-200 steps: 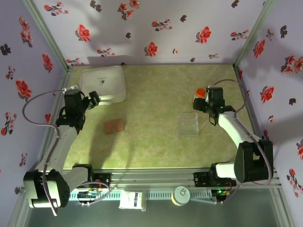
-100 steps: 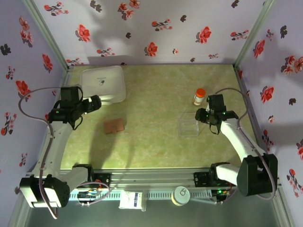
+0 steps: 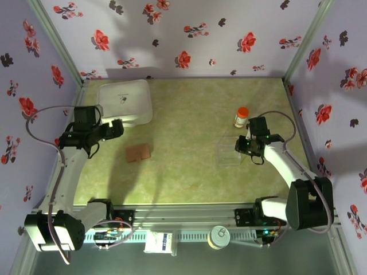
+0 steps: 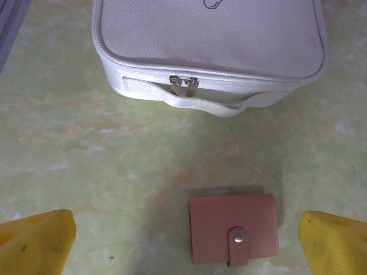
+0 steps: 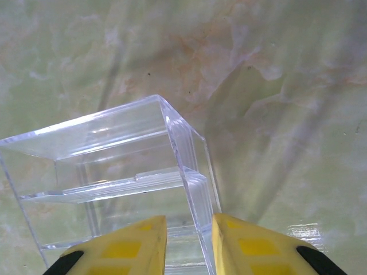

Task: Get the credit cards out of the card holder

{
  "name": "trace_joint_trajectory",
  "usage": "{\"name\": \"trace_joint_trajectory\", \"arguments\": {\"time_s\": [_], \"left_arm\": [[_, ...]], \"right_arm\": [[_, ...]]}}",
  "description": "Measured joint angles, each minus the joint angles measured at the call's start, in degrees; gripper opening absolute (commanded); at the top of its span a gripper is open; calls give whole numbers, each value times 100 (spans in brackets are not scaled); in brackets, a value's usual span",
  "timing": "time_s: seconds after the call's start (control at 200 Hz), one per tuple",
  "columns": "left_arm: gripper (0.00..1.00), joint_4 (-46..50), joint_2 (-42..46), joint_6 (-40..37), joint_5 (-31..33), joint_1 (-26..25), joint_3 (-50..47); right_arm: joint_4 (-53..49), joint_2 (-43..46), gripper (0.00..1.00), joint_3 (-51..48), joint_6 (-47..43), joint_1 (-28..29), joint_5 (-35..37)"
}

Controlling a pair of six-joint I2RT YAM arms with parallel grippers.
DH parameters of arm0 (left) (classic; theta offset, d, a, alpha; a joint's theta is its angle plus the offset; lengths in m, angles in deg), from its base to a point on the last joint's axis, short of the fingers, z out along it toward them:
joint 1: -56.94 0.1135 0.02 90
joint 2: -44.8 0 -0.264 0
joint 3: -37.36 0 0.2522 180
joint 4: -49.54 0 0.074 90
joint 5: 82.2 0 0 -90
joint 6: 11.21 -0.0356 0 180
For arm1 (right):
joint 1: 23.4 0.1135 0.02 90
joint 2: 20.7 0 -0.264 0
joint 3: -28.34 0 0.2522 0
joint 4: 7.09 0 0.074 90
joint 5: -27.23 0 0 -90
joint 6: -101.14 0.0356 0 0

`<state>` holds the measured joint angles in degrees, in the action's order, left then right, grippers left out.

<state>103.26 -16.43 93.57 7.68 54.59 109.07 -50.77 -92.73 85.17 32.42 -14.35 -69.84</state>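
The brown card holder point(image 3: 138, 152) lies flat on the table, folded shut, its strap snapped down point(image 4: 234, 228). The credit cards are hidden inside it. My left gripper point(image 3: 117, 129) hovers up and to the left of it, open; in the left wrist view the gripper point(image 4: 186, 223) has its yellow fingers point(image 4: 40, 240) spread wide to either side of the holder, with nothing held. My right gripper point(image 3: 239, 146) is at the right edge of the clear plastic box point(image 3: 227, 152). Its fingers point(image 5: 129, 243) straddle the box's side wall point(image 5: 195, 172), with a small gap still showing.
A white zipped case point(image 3: 125, 101) sits at the back left, just beyond the card holder, its handle point(image 4: 212, 107) facing it. An orange-capped bottle point(image 3: 241, 117) stands behind the clear box. Floral walls close in the table on three sides.
The right gripper has moved from beside the orange-capped bottle, forward and left, onto the clear box's right wall. The left arm swung its gripper a little right toward the card holder.
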Motion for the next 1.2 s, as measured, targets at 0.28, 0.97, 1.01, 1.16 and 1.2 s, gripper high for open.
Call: {"name": "trace_joint_trajectory", "arguments": {"time_s": [0.28,0.97,1.01,1.16,1.2], "left_arm": [[100,0,0,-20,-17,48,-2],[100,4,-31,-22,-17,118,-7],[100,4,-31,-22,-17,118,-7],[100,4,-31,-24,-17,129,-33],[100,9,-31,-24,-17,129,-46]], "right_arm": [[2,-358,24,44,-22,2,24],[0,-632,14,201,-74,98,138],[0,-643,13,219,-81,109,155],[-11,-667,11,260,-111,170,238],[-17,-688,11,286,-111,192,260]]}}
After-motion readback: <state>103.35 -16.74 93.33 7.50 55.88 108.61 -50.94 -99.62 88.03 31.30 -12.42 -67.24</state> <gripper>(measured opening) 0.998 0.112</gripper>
